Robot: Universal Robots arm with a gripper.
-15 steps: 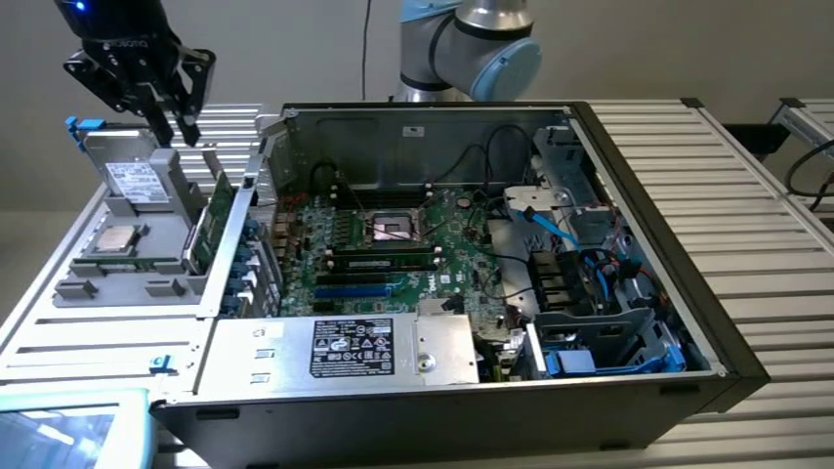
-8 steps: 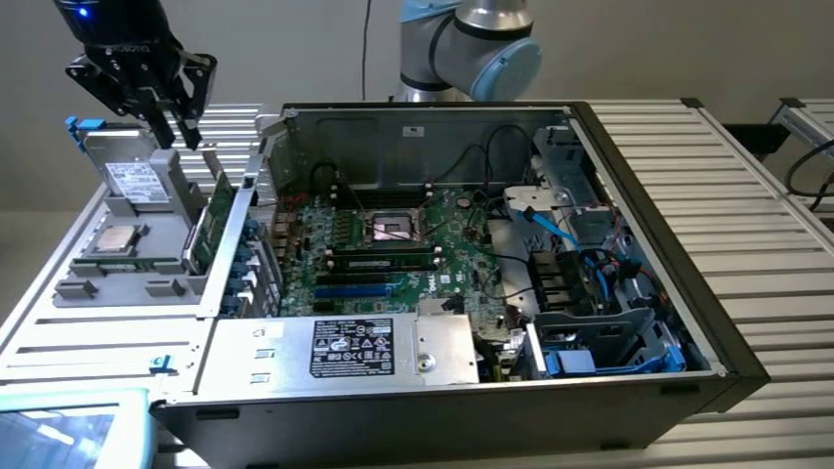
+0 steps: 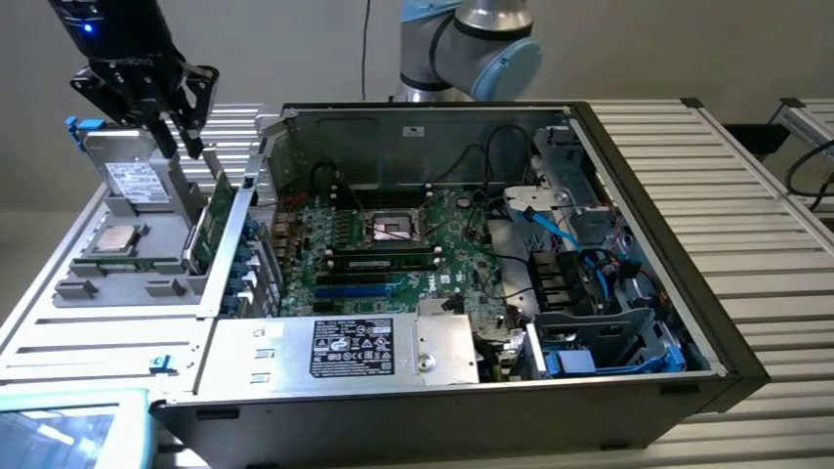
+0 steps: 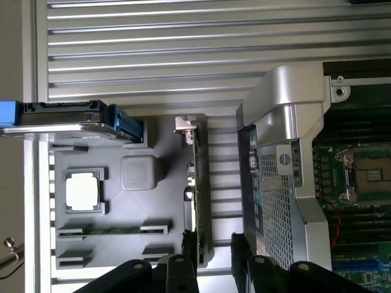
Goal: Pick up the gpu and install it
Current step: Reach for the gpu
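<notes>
The gripper (image 3: 182,147) hangs over the grey tray (image 3: 124,283), fingers (image 4: 188,259) spread apart w/ nothing in them. The gpu (image 3: 209,223) stands on its edge in the tray, just below, on the exterior view's left of the PC case (image 3: 456,420).

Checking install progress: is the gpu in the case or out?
Out. The gpu stands on edge in the gray tray beside the case, below the open jaws.
</notes>
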